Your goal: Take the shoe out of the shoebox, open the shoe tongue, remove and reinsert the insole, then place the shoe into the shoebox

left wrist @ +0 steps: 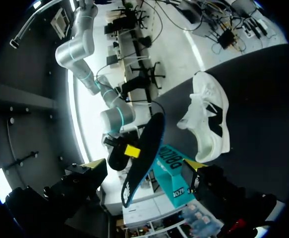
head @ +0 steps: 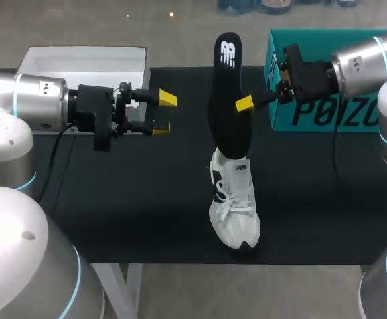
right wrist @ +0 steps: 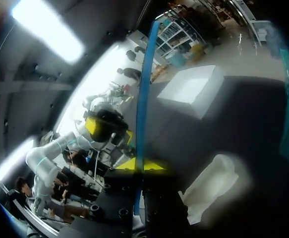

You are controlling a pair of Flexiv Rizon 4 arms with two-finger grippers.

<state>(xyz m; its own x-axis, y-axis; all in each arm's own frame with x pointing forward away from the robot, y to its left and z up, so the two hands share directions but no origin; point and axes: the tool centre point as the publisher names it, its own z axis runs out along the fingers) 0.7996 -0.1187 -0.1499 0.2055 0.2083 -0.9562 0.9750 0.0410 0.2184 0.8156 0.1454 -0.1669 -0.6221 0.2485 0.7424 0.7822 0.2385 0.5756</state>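
A black surface is lying flat below the left gripper and the right gripper. It is stretching wide past both of them, and its front edge is running straight.

Matt cloth and card beside glossy robot shells.
We see a white shoe of fine mesh with smooth overlays and cord laces, a black insole with a matt fabric face, a matt black tabletop, a white shoebox and a teal box of smooth card, glossy silver shells on the left arm, and matt yellow plastic tips on the left gripper.
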